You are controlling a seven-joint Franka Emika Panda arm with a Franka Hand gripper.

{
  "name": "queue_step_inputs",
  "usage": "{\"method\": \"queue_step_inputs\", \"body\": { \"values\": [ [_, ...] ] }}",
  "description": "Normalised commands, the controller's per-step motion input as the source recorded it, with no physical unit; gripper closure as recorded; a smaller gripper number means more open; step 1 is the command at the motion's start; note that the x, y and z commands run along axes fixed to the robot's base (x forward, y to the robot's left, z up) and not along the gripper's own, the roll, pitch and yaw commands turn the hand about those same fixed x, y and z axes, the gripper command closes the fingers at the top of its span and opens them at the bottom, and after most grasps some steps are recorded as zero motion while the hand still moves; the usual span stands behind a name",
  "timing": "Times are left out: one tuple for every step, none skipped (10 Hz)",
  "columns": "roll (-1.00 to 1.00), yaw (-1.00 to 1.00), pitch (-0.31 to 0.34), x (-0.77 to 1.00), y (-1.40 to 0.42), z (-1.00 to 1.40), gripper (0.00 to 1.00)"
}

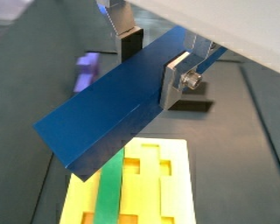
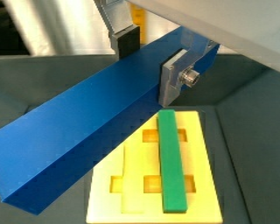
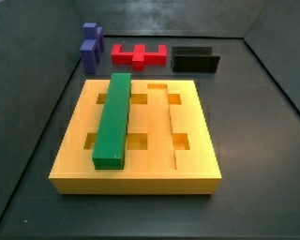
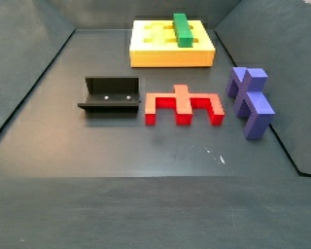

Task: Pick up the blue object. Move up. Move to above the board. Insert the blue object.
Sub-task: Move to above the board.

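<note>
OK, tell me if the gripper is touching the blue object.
Touching: in both wrist views the gripper fingers clamp the blue object, held above the board.

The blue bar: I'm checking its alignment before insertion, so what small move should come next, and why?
Probably a small turn at the wrist. The gripper holds the blue bar above the yellow board, but in both wrist views the bar runs skewed across the board's grooves and the seated green bar. Aligning it with a free groove should come before lowering.
</note>
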Motion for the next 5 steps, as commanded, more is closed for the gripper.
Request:
{"method": "queue_step_inputs", "body": {
  "values": [
    [0.07, 1.00, 0.122, 0.04, -0.03, 0.03, 1.00],
    [0.08, 1.00, 0.138, 0.04, -0.03, 0.03, 1.00],
    [0.08, 1.00, 0.152, 0.05, -0.03, 0.03, 1.00],
    [0.10, 1.00, 0.176, 0.06, -0.03, 0.03, 1.00],
    [0.11, 1.00, 0.190, 0.06, -0.03, 0.03, 1.00]
  ]
}}
